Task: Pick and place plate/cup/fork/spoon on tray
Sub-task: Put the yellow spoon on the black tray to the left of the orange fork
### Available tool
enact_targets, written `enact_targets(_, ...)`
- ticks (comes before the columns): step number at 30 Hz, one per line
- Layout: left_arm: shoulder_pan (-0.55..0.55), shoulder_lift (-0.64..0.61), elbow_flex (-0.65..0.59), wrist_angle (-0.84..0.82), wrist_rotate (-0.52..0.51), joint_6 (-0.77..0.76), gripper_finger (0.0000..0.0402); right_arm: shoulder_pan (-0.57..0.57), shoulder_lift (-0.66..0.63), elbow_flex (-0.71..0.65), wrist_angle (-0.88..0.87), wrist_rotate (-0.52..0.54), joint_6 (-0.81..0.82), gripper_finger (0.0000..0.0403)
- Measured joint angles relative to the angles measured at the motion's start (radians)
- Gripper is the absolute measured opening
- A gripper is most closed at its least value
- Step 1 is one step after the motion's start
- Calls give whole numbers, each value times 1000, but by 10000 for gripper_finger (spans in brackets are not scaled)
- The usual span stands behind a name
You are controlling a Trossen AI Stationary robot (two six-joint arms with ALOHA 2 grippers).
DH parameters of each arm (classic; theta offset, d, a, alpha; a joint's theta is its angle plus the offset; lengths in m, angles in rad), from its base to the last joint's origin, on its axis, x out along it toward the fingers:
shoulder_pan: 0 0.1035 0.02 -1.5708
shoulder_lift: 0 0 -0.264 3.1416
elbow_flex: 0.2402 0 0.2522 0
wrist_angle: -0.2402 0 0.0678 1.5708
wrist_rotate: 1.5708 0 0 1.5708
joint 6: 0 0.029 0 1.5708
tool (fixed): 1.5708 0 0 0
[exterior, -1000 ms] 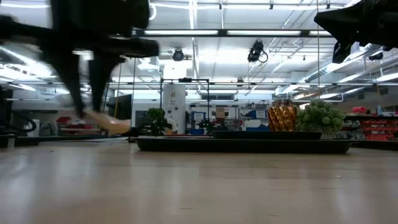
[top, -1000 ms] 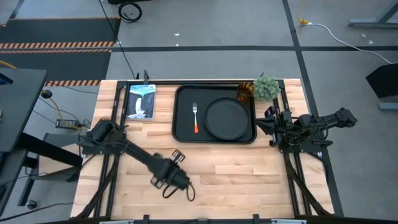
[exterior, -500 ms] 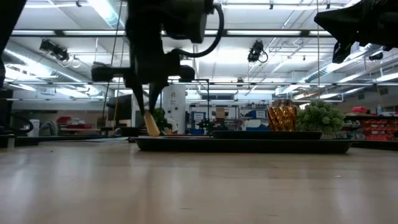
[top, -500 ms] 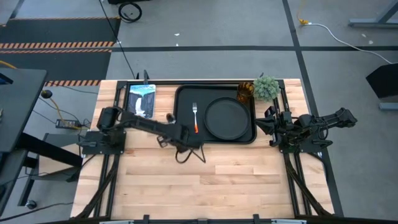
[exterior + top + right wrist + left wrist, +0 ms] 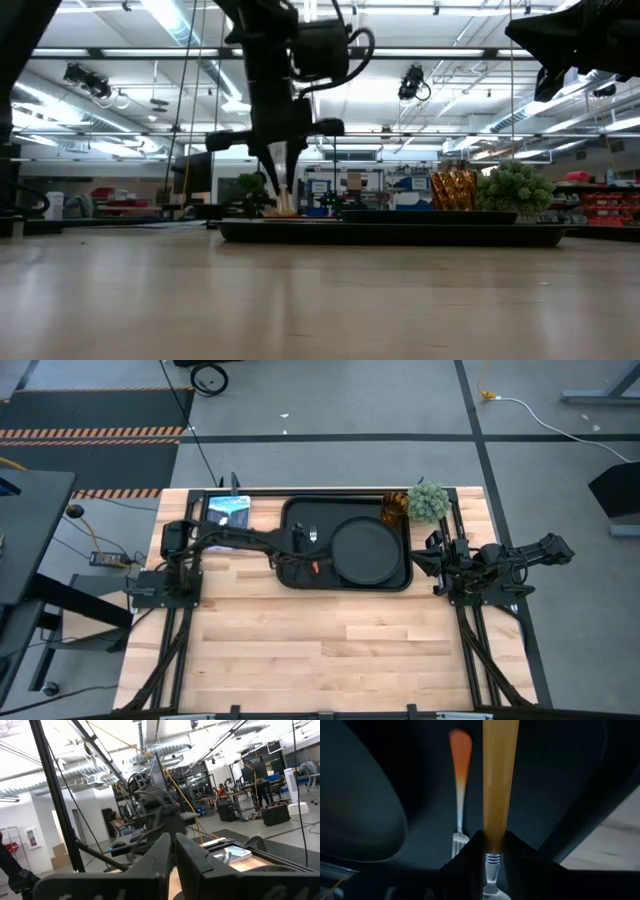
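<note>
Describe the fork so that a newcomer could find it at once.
Find the black tray at the table's far edge. The fork lies in its left part, beside the round plate, under the left pincer. Its tines and thin orange handle set it apart.

Spoon [image 5: 500, 785], fork [image 5: 314, 565], plate [image 5: 366, 552] over tray [image 5: 348, 584]

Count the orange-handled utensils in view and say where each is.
2. The fork lies on the tray beside the plate; the spoon is held in the left gripper above the tray.
</note>
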Motion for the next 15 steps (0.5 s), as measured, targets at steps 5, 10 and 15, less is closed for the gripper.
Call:
enact_targets(5, 60, 1, -43, 33, 18, 218, 51, 0, 0, 0, 0, 0, 0, 34)
enact_targets(10, 94, 1, -85, 141, 51, 322, 52, 0, 0, 0, 0, 0, 0, 34)
enact_targets(15, 111, 1, -90, 158, 109, 315, 52, 0, 0, 0, 0, 0, 0, 34)
